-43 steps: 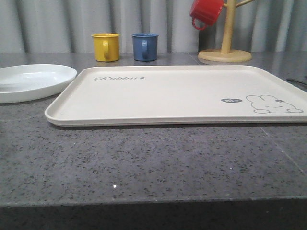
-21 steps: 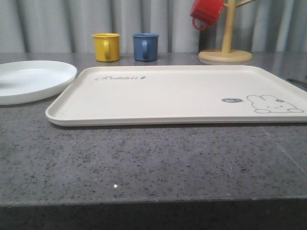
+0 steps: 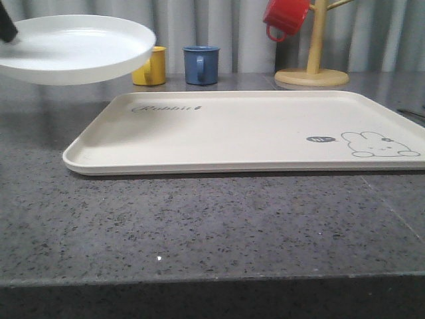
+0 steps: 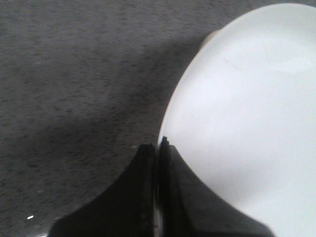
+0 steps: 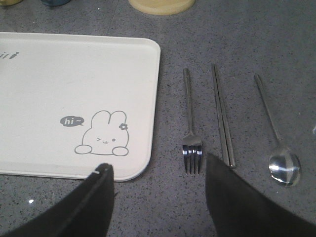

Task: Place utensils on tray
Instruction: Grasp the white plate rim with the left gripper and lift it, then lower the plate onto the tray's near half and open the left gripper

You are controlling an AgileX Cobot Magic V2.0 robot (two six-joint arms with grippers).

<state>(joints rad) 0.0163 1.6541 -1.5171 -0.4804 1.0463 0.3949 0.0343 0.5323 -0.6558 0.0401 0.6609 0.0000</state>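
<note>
From the front, the white plate (image 3: 73, 48) hangs in the air at about ten o'clock from the tray (image 3: 252, 129), clear of the tabletop (image 3: 199, 226), its near rim over the tray's left end. The tray's surface is bare — plenty of room to set the plate down anywhere on it. Behind stand a yellow mug (image 3: 154, 66), a blue mug (image 3: 200, 64) and a wooden mug tree (image 3: 312, 66) carrying a red mug (image 3: 285, 16); none crowd the path.

In the left wrist view, the left hand (image 4: 157, 148) is pressed together on the plate's (image 4: 247, 123) rim, pinching the edge, with the grey tabletop far below.

In the right wrist view, the right hand (image 5: 158, 173) is spread wide and holds nothing. Just beyond it lie the fork (image 5: 190, 123), the chopsticks (image 5: 223, 116) and the spoon (image 5: 276, 128) — side by side on the tabletop, long axes running twelve to six, all at three o'clock from the tray's (image 5: 74, 89) rabbit corner (the fork nearest that edge). The right arm looks better placed for these; the left need only travel toward three o'clock and lower.
</note>
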